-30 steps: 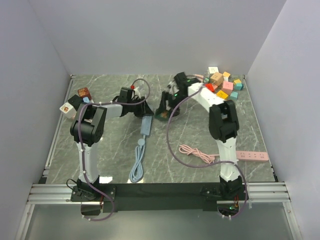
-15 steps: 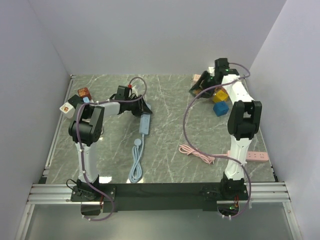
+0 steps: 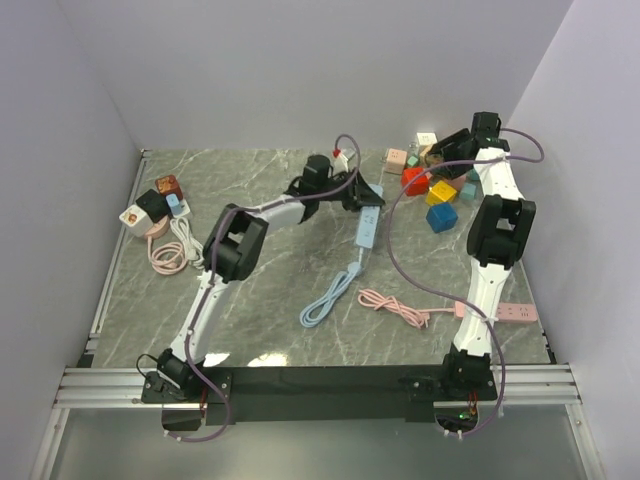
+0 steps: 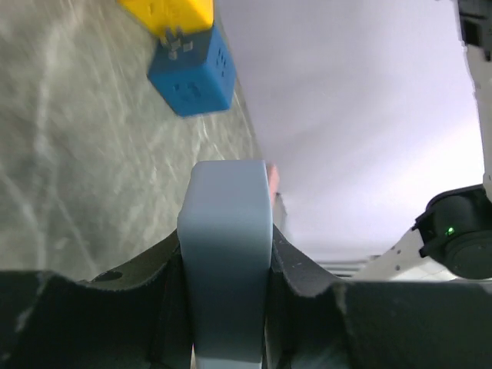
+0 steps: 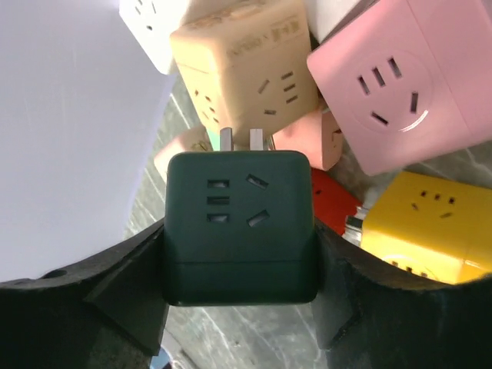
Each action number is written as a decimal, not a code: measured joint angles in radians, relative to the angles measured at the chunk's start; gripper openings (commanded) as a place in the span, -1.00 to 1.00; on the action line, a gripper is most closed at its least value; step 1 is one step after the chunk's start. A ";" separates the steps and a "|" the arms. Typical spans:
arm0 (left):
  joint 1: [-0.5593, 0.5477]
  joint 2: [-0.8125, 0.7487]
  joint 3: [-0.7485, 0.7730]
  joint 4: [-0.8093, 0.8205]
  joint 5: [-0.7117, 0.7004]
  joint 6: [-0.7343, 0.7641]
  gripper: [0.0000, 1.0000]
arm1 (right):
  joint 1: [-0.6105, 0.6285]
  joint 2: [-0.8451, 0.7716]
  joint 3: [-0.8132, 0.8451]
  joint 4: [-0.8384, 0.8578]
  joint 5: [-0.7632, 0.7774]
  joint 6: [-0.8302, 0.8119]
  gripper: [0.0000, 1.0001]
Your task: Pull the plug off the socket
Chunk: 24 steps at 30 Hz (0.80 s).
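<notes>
Top external: left gripper [image 3: 362, 197] clenched on the far end of the pale blue socket strip [image 3: 368, 228], cable [image 3: 333, 292] trailing away below. Right gripper [image 3: 452, 148] well apart, at the cube pile [image 3: 443, 192], its load unreadable here.

Left wrist: strip pinched squarely in the gripper, yellow and blue plug cubes seen ahead.

Right wrist alone: dark green plug cube [image 5: 238, 231] grasped in the gripper, bare prongs [image 5: 238, 140] beyond.

Apparently already separated. Let go of the strip; set the plug down at the cube pile.
</notes>
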 measured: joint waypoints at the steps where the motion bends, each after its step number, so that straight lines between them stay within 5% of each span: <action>1: -0.011 0.023 -0.002 0.040 0.003 -0.048 -0.99 | 0.002 0.000 0.000 0.000 0.003 0.007 0.68; 4: -0.026 0.093 -0.005 0.124 0.020 -0.169 -0.82 | 0.003 -0.002 -0.008 0.014 0.003 0.013 0.81; 14: -0.034 0.169 0.016 0.128 0.020 -0.272 0.68 | -0.016 -0.133 -0.125 0.026 0.013 -0.019 0.89; 19: -0.040 0.140 0.019 0.055 0.008 -0.209 0.99 | -0.011 -0.331 -0.229 0.008 0.036 -0.075 0.90; 24: -0.011 -0.024 -0.093 -0.122 -0.070 -0.056 0.99 | 0.037 -0.521 -0.336 -0.014 0.093 -0.171 0.93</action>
